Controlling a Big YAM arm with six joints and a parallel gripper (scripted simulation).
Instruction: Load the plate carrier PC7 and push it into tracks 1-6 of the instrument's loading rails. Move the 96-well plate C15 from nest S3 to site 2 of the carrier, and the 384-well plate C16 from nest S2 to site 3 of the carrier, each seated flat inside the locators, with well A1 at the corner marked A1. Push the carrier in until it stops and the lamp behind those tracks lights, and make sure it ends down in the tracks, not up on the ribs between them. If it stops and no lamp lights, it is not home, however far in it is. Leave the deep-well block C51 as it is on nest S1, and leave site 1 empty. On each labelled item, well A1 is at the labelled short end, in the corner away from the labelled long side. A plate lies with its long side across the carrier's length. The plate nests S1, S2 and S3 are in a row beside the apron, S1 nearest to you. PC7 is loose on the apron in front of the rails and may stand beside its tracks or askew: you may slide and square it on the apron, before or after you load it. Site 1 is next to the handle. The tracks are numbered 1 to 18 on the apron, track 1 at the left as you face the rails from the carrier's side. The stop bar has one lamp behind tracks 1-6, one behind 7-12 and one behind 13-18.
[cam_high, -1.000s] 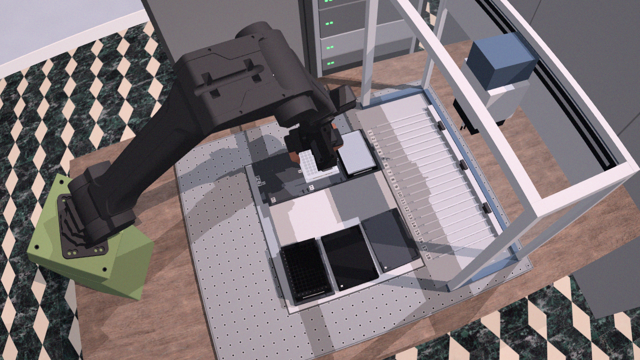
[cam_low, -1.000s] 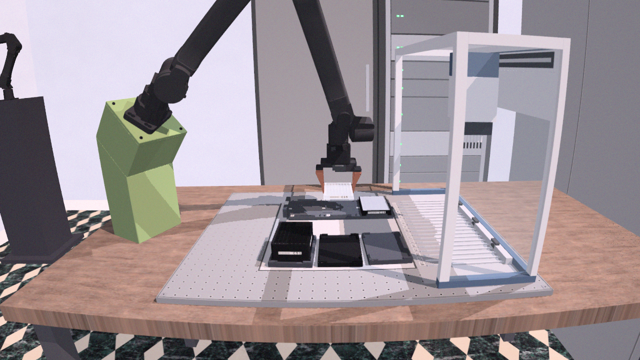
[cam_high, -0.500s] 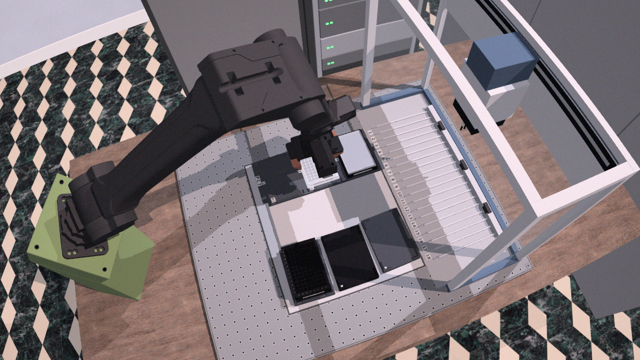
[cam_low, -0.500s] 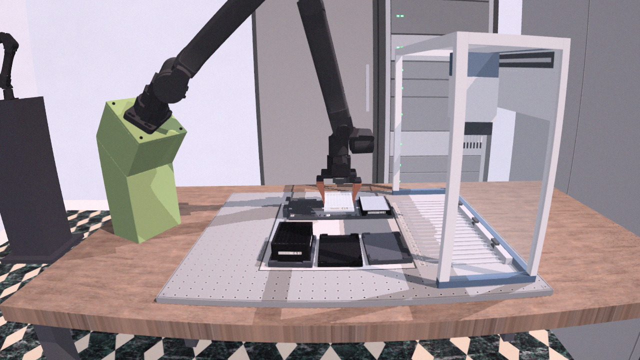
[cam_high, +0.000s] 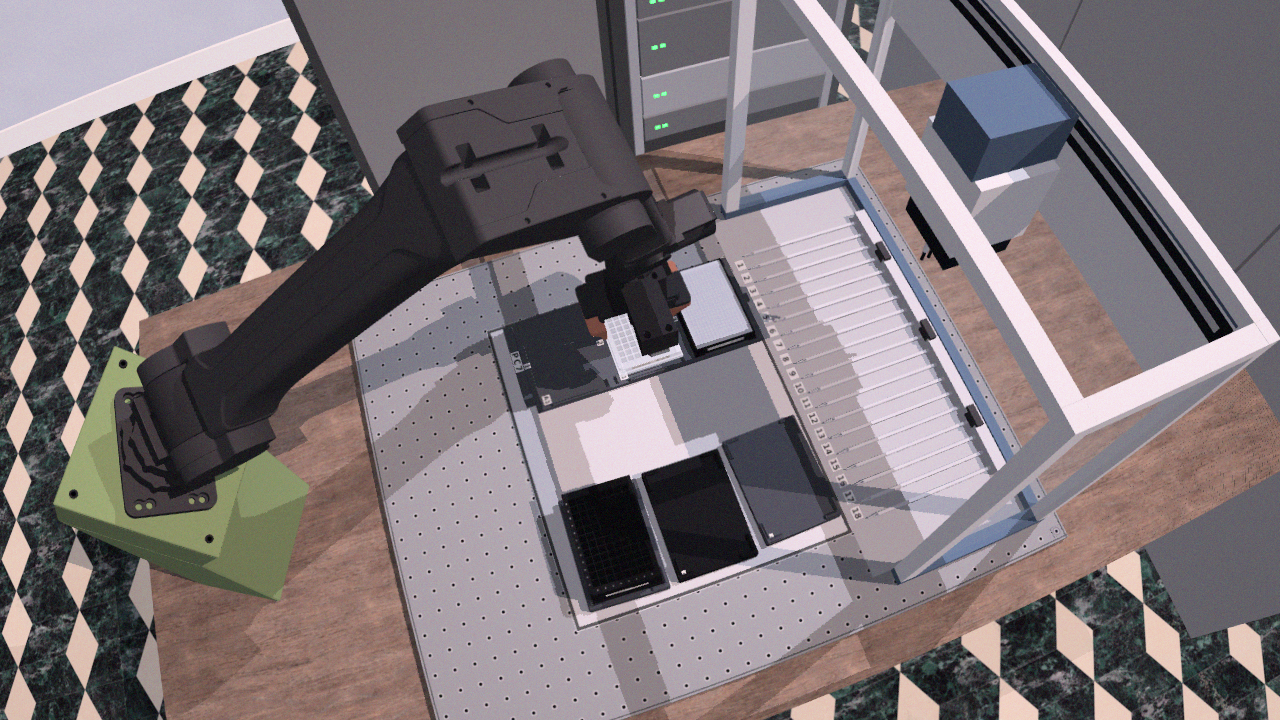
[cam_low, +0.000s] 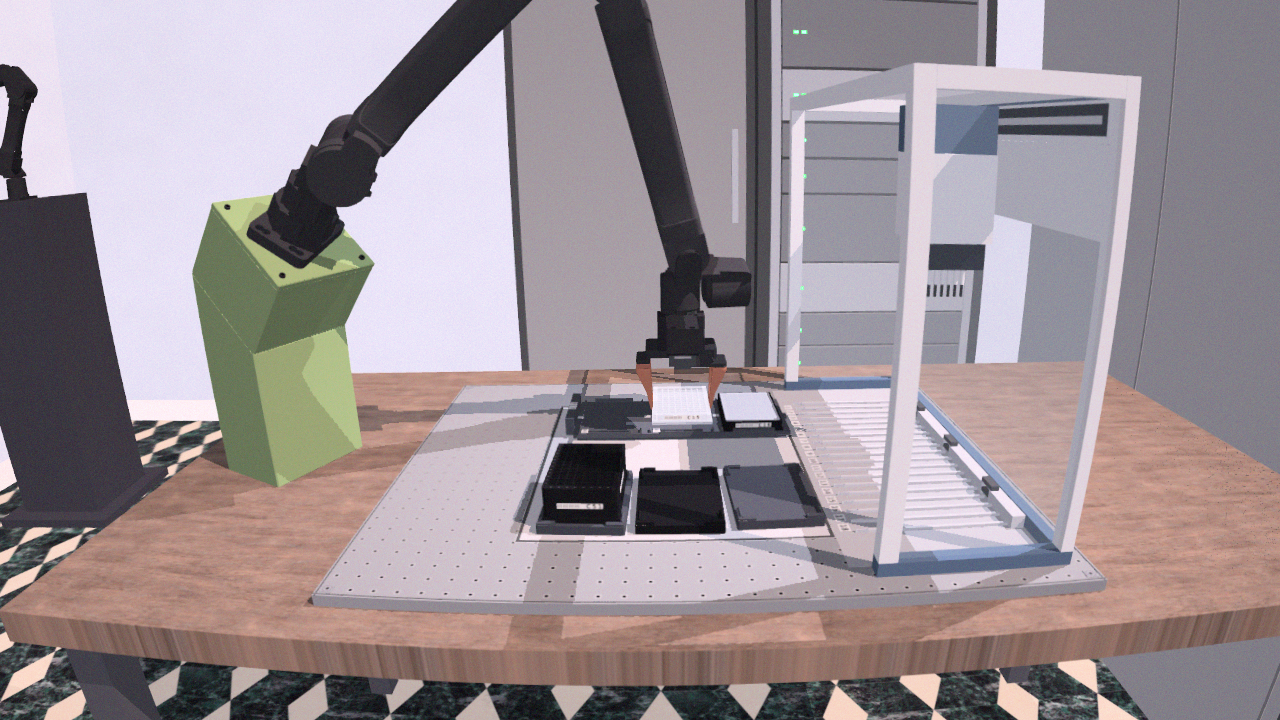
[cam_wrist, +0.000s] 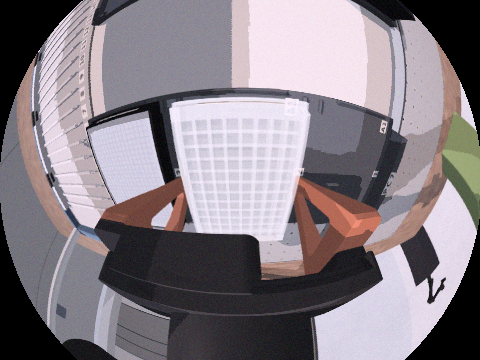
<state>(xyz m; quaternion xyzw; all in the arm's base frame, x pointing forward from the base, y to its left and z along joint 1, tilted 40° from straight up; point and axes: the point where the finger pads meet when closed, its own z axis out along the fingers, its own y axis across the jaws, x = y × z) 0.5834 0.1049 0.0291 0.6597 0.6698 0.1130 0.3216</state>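
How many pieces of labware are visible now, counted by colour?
White plates: 2, one held in the hand above the carrier, namely, and one on the carrier
Black deep-well block: 1
Total: 3

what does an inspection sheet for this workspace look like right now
surface: wooden table carrying a perforated grey board.
job's things: 96-well plate low over the carrier, middle site; 384-well plate on the rail-end site; deep-well block on its nest; the other two nests bare; rails unoccupied.
clutter: nothing seen.
claw: claw shut on the 96-well plate, orange fingers at its sides.
cables: nothing seen.
surroundings: white frame over the rails, green pedestal, equipment rack, patterned floor.
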